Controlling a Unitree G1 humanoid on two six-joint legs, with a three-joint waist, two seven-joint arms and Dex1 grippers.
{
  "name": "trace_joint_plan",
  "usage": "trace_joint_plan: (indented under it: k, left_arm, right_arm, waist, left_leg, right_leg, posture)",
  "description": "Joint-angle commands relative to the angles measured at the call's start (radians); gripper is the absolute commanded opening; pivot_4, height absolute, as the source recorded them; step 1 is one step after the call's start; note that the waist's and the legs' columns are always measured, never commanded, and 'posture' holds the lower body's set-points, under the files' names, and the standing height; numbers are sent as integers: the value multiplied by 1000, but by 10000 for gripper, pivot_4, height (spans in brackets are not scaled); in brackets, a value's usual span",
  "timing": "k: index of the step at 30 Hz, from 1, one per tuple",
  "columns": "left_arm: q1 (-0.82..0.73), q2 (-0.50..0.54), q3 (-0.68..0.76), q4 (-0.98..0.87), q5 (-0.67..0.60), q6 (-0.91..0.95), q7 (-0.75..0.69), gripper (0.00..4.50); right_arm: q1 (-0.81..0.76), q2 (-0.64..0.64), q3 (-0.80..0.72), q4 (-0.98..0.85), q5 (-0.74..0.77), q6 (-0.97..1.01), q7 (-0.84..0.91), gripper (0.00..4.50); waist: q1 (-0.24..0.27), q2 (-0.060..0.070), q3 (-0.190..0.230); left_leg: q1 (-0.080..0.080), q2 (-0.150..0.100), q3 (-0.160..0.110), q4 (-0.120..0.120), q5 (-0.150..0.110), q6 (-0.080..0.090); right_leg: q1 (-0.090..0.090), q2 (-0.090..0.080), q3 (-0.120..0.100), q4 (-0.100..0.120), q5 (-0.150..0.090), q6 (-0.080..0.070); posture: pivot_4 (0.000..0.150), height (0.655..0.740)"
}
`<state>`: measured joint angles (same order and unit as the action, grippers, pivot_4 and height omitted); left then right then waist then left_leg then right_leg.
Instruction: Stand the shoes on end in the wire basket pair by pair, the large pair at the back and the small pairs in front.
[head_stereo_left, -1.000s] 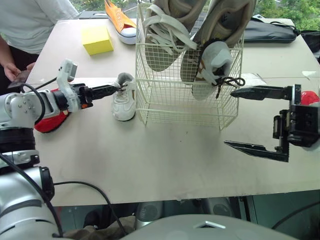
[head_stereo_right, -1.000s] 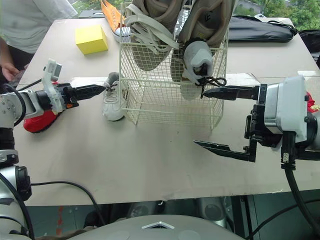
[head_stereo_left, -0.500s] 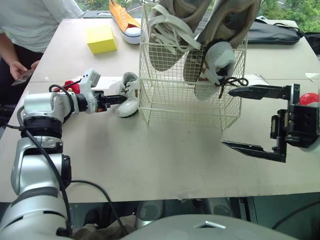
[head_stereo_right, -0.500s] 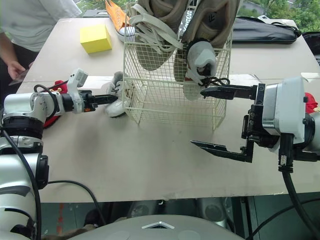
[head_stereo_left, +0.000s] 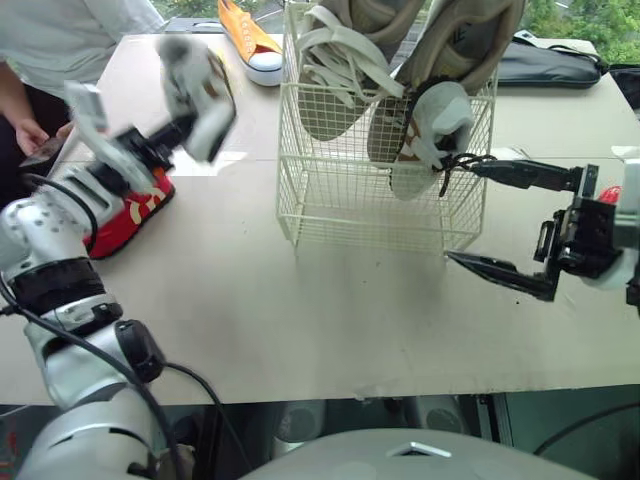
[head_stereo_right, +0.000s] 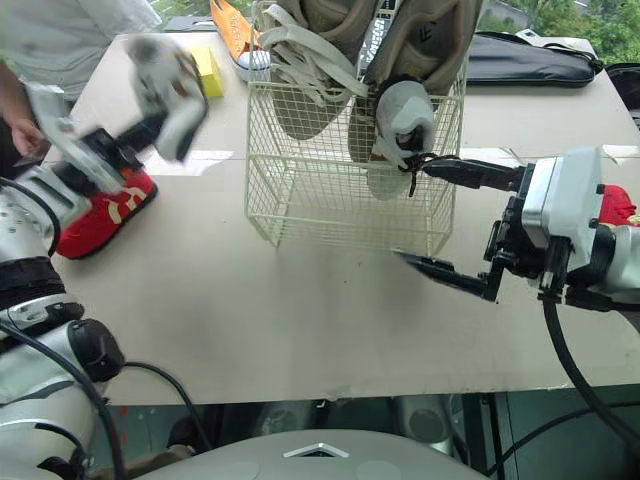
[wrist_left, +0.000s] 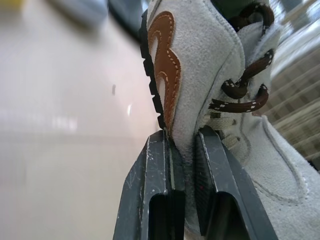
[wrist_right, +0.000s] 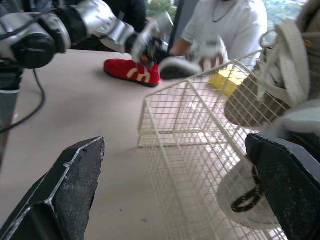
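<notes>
Found left pincer (wrist_left: 181, 137) closed tight on the pale upper of a small white shoe (head_stereo_left: 195, 95) with brown laces, held up clear of the counter (head_stereo_left: 300, 320), to the left of the wire basket (head_stereo_left: 340, 200) and about level with its top rim. Noted right pincer (head_stereo_left: 462, 212) spread wide and gripping nothing, at the basket's front right corner, upper finger just beside the dark lace of a second small white shoe (head_stereo_left: 432, 125). Recorded that shoe standing on end in the basket's front right, with the large beige pair (head_stereo_left: 340, 60) on end behind it. Logged a red shoe (head_stereo_left: 130, 210) lying on the counter at left, plus an orange shoe (head_stereo_left: 248, 45) and a black bag (head_stereo_left: 545, 62) towards the far edge. Observed a person (head_stereo_left: 60, 40) at the far left corner.
</notes>
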<state>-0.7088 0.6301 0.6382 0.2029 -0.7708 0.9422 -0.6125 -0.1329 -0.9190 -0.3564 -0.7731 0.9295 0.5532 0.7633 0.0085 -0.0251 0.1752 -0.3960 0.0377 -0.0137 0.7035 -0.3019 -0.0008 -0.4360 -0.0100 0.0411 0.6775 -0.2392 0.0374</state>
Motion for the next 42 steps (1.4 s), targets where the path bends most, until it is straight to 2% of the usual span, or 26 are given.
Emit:
trace_joint_plan:
  k: [1, 4, 8, 11, 17, 24, 27, 32, 35, 38, 41, 42]
  left_arm:
    - [-10, -93, 8, -286, 25, -253, 99, 316]
    - [-18, -143, -44, -352, 65, -391, 110, 316]
    - [50, -173, -208, -403, 224, -620, 50, 316]
    - [114, -236, -338, -424, 352, -839, 25, 316]
    - [129, -338, -470, -255, 566, -1224, 71, 316]
    - [135, -363, -544, -24, 742, -1541, 148, 316]
    - [142, -358, -570, 30, 801, -1578, 186, 316]
    - [160, -348, -639, 71, 805, -1580, 152, 316]
    - [166, -350, -652, 57, 804, -1540, 163, 316]
    - [181, -346, -665, 43, 788, -1512, 147, 316]
    - [218, -333, -689, -22, 690, -1446, 55, 316]
    - [229, -328, -691, -53, 644, -1407, 25, 5240]
  right_arm:
    - [-46, 17, 22, 24, -16, -30, 0, 45000]
    - [-95, 28, 61, 64, -37, -42, 24, 45000]
    - [-91, 53, 75, 100, -73, -70, 44, 45000]
    - [-55, 77, 11, 81, -48, -64, 3, 45000]
    - [37, 91, -88, 19, -55, -64, -67, 45000]
    - [132, 70, -193, -48, -21, -47, -101, 45000]
    - [162, 68, -222, -73, -6, -40, -119, 45000]
    - [207, 76, -254, -85, -3, -39, -135, 45000]
    - [252, 82, -284, -92, -5, -41, -136, 45000]
    - [301, 89, -316, -100, 2, -50, -123, 45000]
    - [338, 90, -334, -101, 9, -55, -102, 45000]
    - [341, 88, -335, -98, 8, -57, -99, 45000]
  waist:
    - [6, 0, 0]
    - [5, 0, 0]
    - [6, 0, -1]
    - [7, 0, -1]
    - [6, 0, -1]
    - [6, 0, -1]
    - [8, -1, -1]
    - [9, -1, -2]
    - [13, 0, -2]
    - [15, 1, -4]
    - [15, 1, -5]
    - [15, 2, -5]
  left_leg:
    - [0, -1, 1, 0, 0, 0]
    - [1, -2, 3, 0, 0, -1]
    - [2, -5, 2, 0, 0, 0]
    - [3, -6, 2, 0, 0, 0]
    - [2, -7, 2, 0, 0, 0]
    - [4, -7, 2, 0, 0, 1]
    - [4, -7, 2, 0, 0, 1]
    - [7, -7, 1, 0, 0, 1]
    - [15, -7, 0, -1, 0, 1]
    - [17, -7, -1, -2, -1, 2]
    - [17, -8, -1, -2, -2, 3]
    - [17, -9, -1, -2, -2, 4]
  right_leg:
    - [0, -1, 0, 0, 0, 0]
    - [1, -1, 1, 0, 1, 1]
    - [2, -1, 0, -1, 1, 1]
    - [3, -1, 1, -2, 1, 1]
    - [3, -1, 1, -2, 1, 1]
    - [5, -1, 1, -2, 1, 1]
    - [5, -1, 1, -2, 1, 2]
    - [9, -1, 1, -2, 1, 2]
    - [18, -1, -1, -6, 1, 3]
    - [26, -1, -2, -14, 1, 3]
    - [26, -2, -1, -15, 2, 5]
    - [26, -2, -1, -15, 3, 5]
  posture:
    - [1500, 7400]
    - [1500, 7400]
    - [1500, 7400]
    - [1500, 7400]
    - [1500, 7400]
    - [1500, 7400]
    - [1500, 7400]
    - [1500, 7400]
    - [1500, 7400]
    - [1500, 7400]
    - [1500, 7400]
    - [1500, 7400]
